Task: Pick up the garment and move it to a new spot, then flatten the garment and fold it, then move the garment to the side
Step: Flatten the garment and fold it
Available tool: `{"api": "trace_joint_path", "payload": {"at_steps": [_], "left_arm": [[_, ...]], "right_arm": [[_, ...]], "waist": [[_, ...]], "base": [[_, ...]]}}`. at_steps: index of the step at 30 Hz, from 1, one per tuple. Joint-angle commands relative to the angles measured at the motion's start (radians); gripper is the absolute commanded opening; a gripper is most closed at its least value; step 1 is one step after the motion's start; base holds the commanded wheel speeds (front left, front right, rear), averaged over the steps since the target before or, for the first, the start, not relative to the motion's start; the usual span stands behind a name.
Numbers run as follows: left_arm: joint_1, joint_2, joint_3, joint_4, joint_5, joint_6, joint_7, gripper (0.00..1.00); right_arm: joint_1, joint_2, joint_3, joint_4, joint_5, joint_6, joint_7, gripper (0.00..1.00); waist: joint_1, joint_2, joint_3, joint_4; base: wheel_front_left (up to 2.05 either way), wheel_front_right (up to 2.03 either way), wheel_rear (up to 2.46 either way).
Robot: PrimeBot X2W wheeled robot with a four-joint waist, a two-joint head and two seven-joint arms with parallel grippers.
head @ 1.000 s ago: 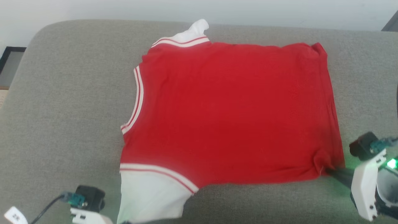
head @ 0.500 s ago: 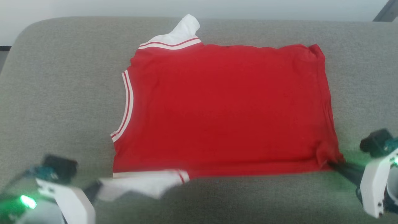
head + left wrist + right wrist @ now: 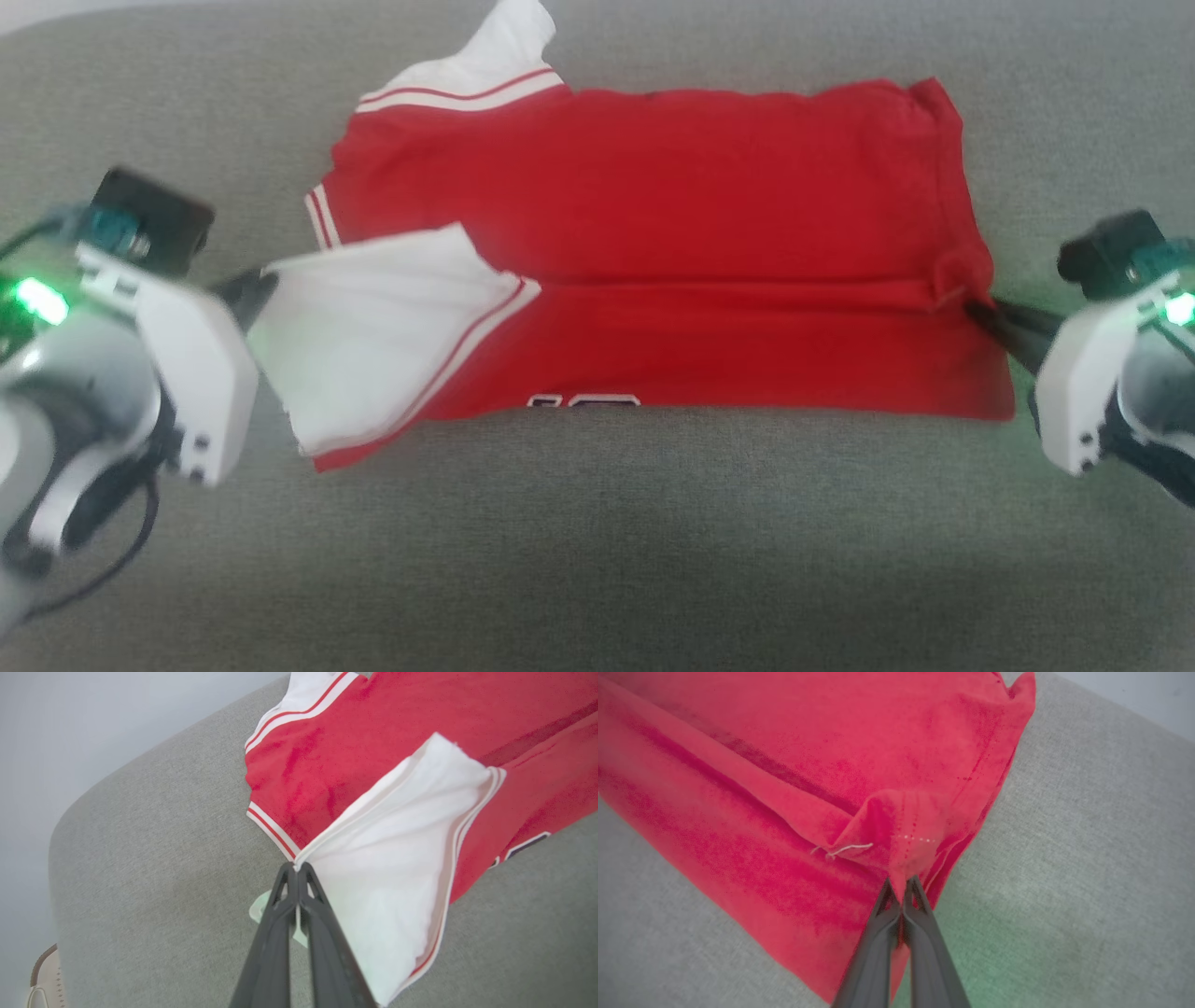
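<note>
The garment (image 3: 672, 187), a red jersey with white sleeves and striped trim, lies on the grey cushion with its near edge lifted and folding toward the back. My left gripper (image 3: 266, 285) is shut on the corner of the near white sleeve (image 3: 387, 858), pinched at the fingertips of the left gripper (image 3: 295, 867). At the right, my right gripper (image 3: 976, 313) is shut on the red hem corner (image 3: 901, 854), bunched between the tips of the right gripper (image 3: 902, 884). Part of the black, white-outlined lettering (image 3: 583, 401) peeks out at the fold's near edge. The far white sleeve (image 3: 495, 51) lies flat at the back.
The grey upholstered cushion (image 3: 597, 541) spreads wide in front of the garment and to both sides. Its rounded left corner (image 3: 93, 812) meets a pale wall. A pale object (image 3: 44, 980) sits low beyond that cushion edge.
Both grippers have lifted the garment's near edge and carried it toward the back, turning the near part over so lettering shows. The head camera has tilted down.
</note>
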Motion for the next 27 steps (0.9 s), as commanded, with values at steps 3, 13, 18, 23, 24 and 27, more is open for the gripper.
{"api": "trace_joint_path", "payload": {"at_steps": [3,13,18,23,24,27], "left_arm": [[-0.130,-0.083,-0.043,0.150,0.028,-0.067,0.023,0.00],[-0.283,-0.241,-0.117,0.491,0.038,-0.180,0.024,0.00],[-0.316,-0.317,-0.138,0.677,0.005,-0.217,0.035,0.04],[-0.339,-0.337,-0.144,0.736,-0.006,-0.221,0.058,1.00],[-0.348,-0.339,-0.145,0.736,-0.006,-0.223,0.061,1.00],[-0.352,-0.338,-0.142,0.719,-0.012,-0.220,0.068,1.00]], "right_arm": [[-0.067,0.059,0.004,0.062,-0.051,-0.002,0.012,0.00],[-0.167,0.158,0.067,0.191,-0.109,-0.002,0.005,0.00],[-0.208,0.190,0.102,0.250,-0.103,-0.002,-0.001,0.00],[-0.227,0.194,0.128,0.267,-0.089,-0.001,-0.015,1.00],[-0.229,0.191,0.126,0.267,-0.088,-0.001,-0.026,1.00],[-0.227,0.179,0.117,0.270,-0.092,-0.001,-0.060,1.00]], "waist": [[0.0000,0.0000,0.040,-0.021],[0.0000,0.0000,0.085,-0.038],[0.0000,0.0000,0.085,-0.037],[0.0000,0.0000,0.061,-0.031],[0.0000,0.0000,0.055,-0.028],[0.0000,0.0000,0.034,-0.018]], "base": [[0.00,0.00,0.00],[0.00,0.00,0.00],[0.00,0.00,0.00],[0.00,0.00,0.00],[0.00,0.00,0.00],[0.00,0.00,0.00]]}}
